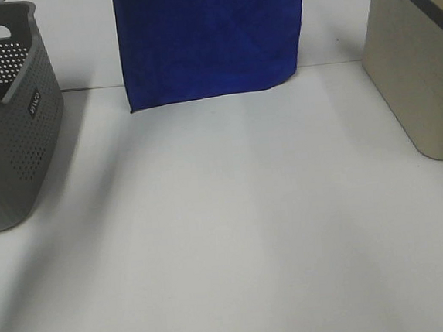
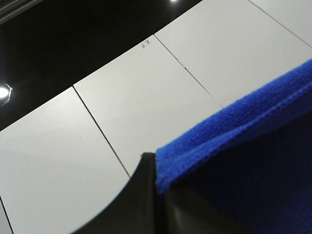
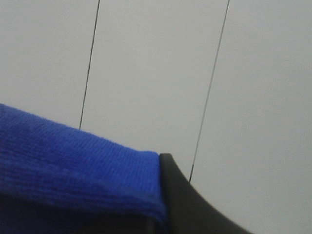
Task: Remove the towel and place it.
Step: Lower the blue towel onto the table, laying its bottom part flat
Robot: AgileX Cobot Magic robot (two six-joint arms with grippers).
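aloft, left fingers and right fingers clench towel edge; grey basket left, beige bin right.

At the left of the high view you have a grey perforated basket with a small dark label (lettering too blurred to read). A beige bin with a dark rim stands well apart at the right. Both rest on the white table. Behind, the left wrist view shows white panels split by thin dark seams.

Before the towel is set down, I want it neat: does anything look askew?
The towel hangs unevenly: its lower edge slants, the corner nearer the grey basket lower than the other. Nothing else stands out.
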